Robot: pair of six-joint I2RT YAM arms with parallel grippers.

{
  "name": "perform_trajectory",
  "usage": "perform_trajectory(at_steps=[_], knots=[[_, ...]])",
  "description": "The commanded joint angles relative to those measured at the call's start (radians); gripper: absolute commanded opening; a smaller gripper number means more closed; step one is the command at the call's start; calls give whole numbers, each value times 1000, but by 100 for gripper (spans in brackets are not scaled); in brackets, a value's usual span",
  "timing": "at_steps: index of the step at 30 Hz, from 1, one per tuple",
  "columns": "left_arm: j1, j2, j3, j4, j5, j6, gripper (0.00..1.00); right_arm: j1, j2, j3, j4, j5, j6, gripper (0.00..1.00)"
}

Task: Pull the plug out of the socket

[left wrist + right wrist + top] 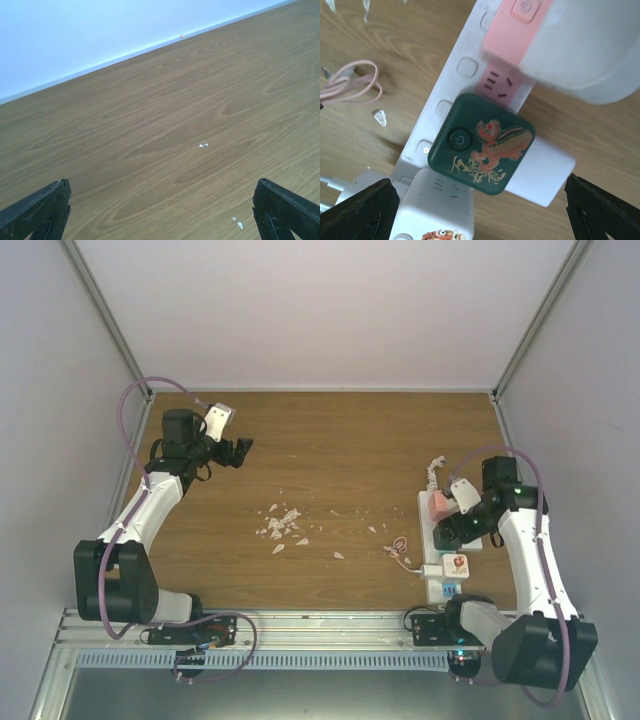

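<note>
The socket, a long white power strip (428,515), lies at the table's right side, and its white face (500,85) shows in the right wrist view. A dark green plug with a red and gold dragon (482,145) sits in the strip (445,90). A pink and white plug (560,45) sits beyond it and a white tiger plug (435,210) nearer. My right gripper (479,200) is open just above the green plug, one finger on each side, not touching. In the top view the right gripper (457,530) hides that plug. My left gripper (238,452) is open and empty over bare wood (161,200).
A coiled pink cable (400,548) lies left of the strip and also shows in the right wrist view (350,85). White paper scraps (283,525) are scattered mid-table. The strip's short white cord (432,472) curls at its far end. Walls enclose the table.
</note>
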Motion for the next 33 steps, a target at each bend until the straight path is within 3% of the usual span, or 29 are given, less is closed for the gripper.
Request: perform_trajectory(at_steps=[1, 26, 31, 33], knots=[[-9, -13, -8, 62, -9, -13, 99, -6, 6, -45, 1, -5, 13, 92], [-9, -6, -4, 57, -47, -33, 99, -7, 95, -140, 155, -41, 56, 61], [-9, -7, -1, 55, -48, -36, 99, -7, 122, -139, 167, -56, 51, 61], [-9, -6, 0, 53, -51, -35, 99, -7, 137, -133, 146, -63, 44, 70]])
